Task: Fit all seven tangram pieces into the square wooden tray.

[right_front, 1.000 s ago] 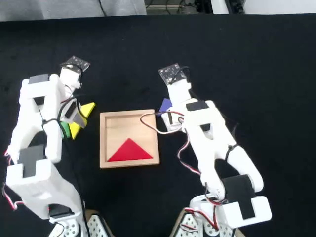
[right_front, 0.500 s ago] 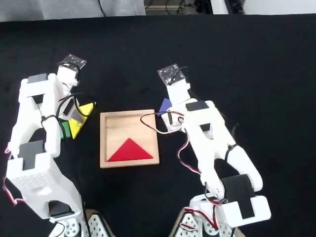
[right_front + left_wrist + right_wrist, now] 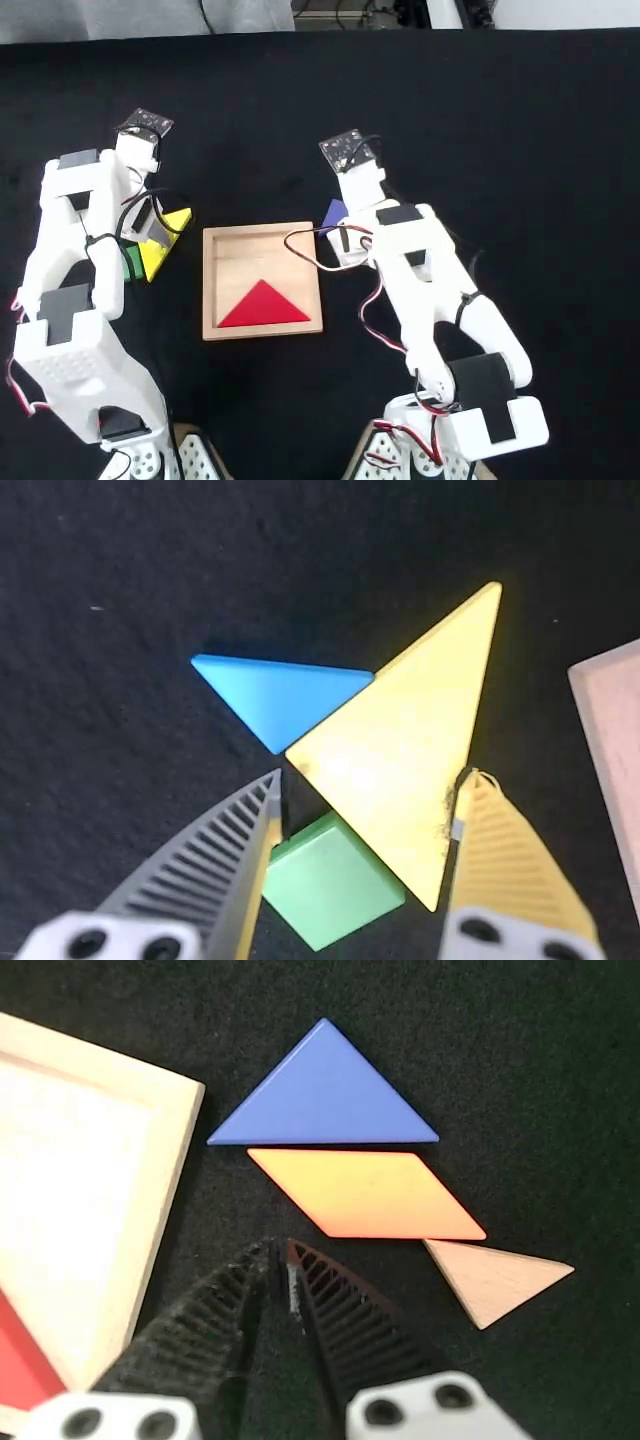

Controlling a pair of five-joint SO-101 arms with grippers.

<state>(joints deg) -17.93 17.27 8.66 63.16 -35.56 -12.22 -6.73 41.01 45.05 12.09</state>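
The square wooden tray (image 3: 212, 280) lies between the arms with a red triangle (image 3: 262, 305) inside it. My left gripper (image 3: 370, 780) is open low over a large yellow triangle (image 3: 400, 740), one finger on each side of it. A green square (image 3: 330, 880) lies between the fingers and a small blue triangle (image 3: 275, 690) just beyond. In the high view this gripper (image 3: 152, 238) sits left of the tray. My right gripper (image 3: 287, 1255) is shut with nothing in it, just short of an orange parallelogram (image 3: 365, 1193), a violet-blue triangle (image 3: 325, 1095) and a tan triangle (image 3: 495, 1278).
Black cloth covers the whole table. The tray's rim (image 3: 170, 1180) runs close beside the right gripper, and its corner (image 3: 610, 750) lies near the left one. The right arm (image 3: 420, 270) stands over the pieces to the right of the tray.
The left arm's wrist has shifted slightly forward over the yellow triangle. The right arm and the tray have stayed put.
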